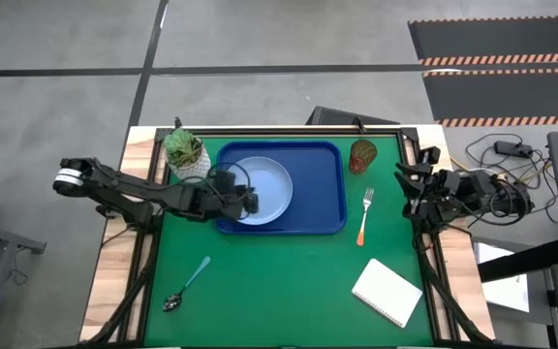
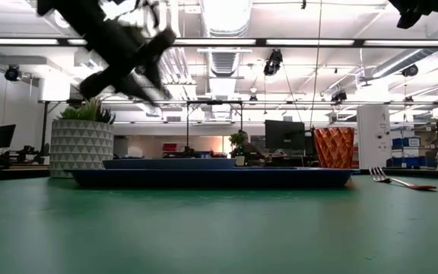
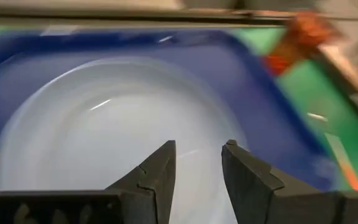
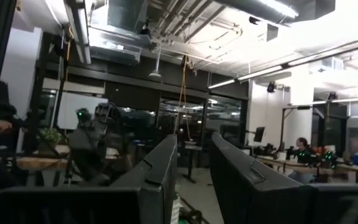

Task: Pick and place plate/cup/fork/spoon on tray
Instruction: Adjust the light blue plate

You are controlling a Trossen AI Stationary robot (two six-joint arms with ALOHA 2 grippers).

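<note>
The pale-blue plate [image 1: 262,189] lies flat in the left half of the dark-blue tray [image 1: 327,194]; it also fills the left wrist view [image 3: 104,137]. My left gripper [image 1: 253,203] [image 2: 147,57] hangs above the plate's near left rim, open and empty [image 3: 199,149]; the low view shows it well above the tray. The reddish-brown cup [image 1: 362,155] stands upright on the green mat beyond the tray's far right corner. The orange-handled fork [image 1: 365,215] lies on the mat right of the tray. The blue-handled spoon [image 1: 186,285] lies near left. My right gripper [image 4: 193,146] waits at the table's right edge [image 1: 417,189], open.
A white pot with a green plant [image 1: 186,152] stands at the tray's far left corner, close to my left arm. A white notepad [image 1: 387,292] lies near right on the green mat [image 1: 279,281].
</note>
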